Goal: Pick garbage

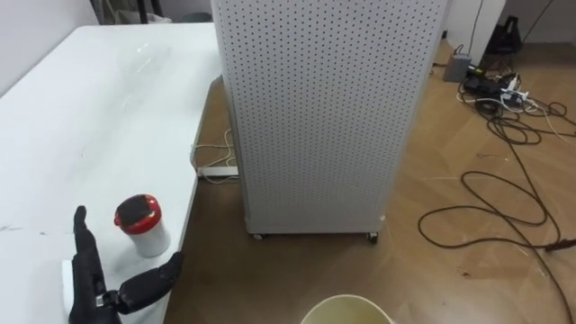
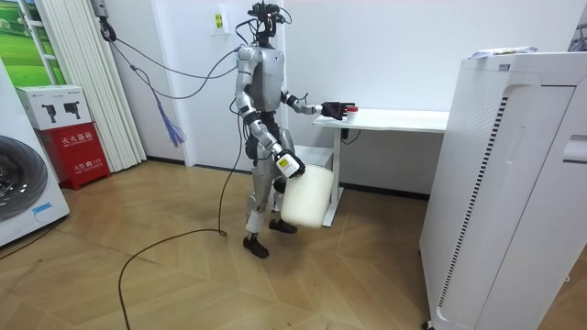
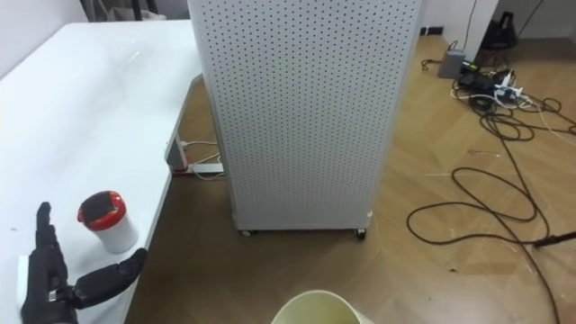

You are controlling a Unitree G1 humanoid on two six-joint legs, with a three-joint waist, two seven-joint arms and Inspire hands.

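A small white cup with a red lid (image 1: 142, 225) stands near the white table's (image 1: 90, 117) front corner. My left hand (image 1: 90, 281) hovers just left of and in front of the cup, open, fingers straight and thumb spread toward it, not touching. In the room view I stand at the table's end with that left hand (image 2: 337, 111) stretched over the tabletop. A cream waste bin (image 2: 307, 197) hangs at my hip by my right hand (image 2: 281, 181), whose fingers are hidden. The bin's rim (image 1: 346, 310) shows at the bottom edge of the eye views.
A tall white perforated cabinet on wheels (image 1: 324, 108) stands close to the table's right edge. A power strip (image 1: 216, 169) lies in the gap between them. Black cables (image 1: 513, 193) loop over the wooden floor at right. A white shell covers the back of my left hand.
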